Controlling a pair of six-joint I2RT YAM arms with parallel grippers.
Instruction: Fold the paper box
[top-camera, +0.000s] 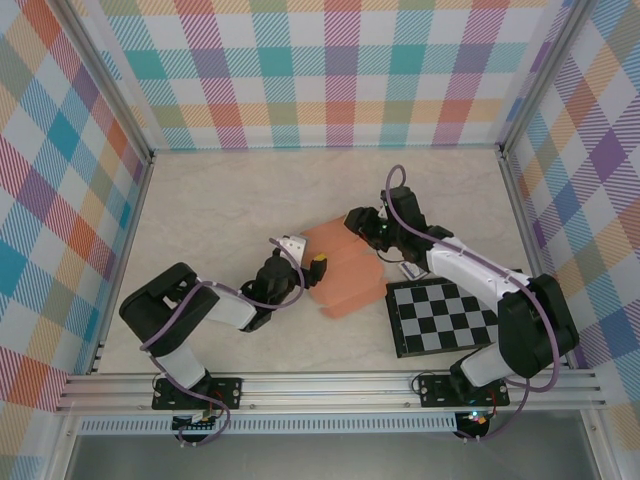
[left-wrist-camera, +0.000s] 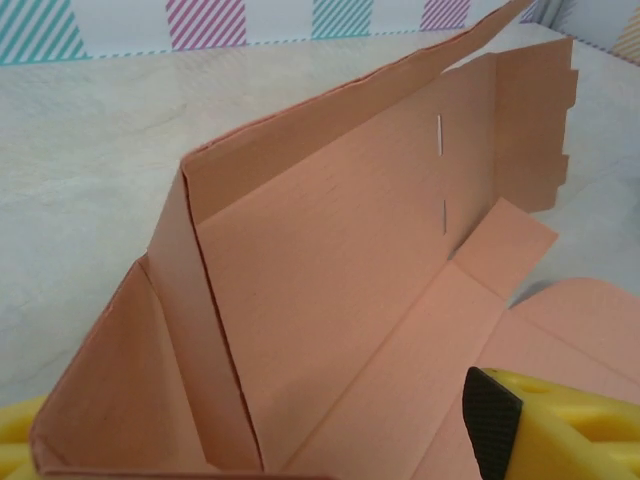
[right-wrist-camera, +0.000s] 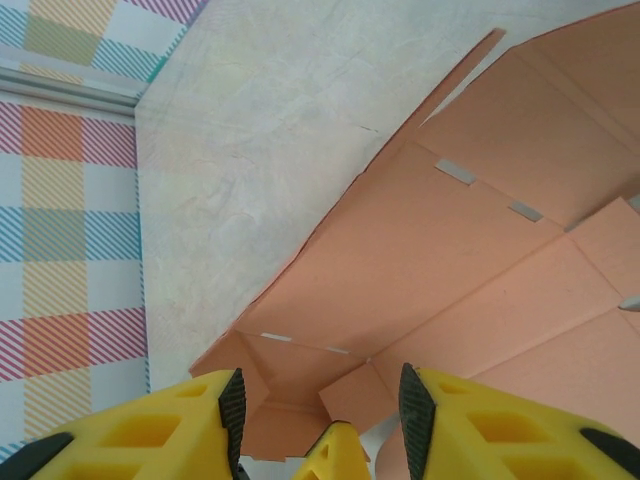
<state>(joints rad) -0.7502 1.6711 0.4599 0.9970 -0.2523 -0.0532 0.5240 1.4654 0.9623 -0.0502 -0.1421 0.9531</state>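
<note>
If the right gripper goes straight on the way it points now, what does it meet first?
The paper box: its card lies just ahead of the right gripper and seems to reach between the open fingers. Depth is unclear.

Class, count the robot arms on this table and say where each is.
2. The left arm reaches from the near left to the left edge of the paper box; the right arm reaches from the near right, past the checkered board, to the box's far side.

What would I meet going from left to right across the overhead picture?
left plaid wall → left arm's black elbow → paper box → checkered board → right arm's black elbow → right plaid wall
</note>
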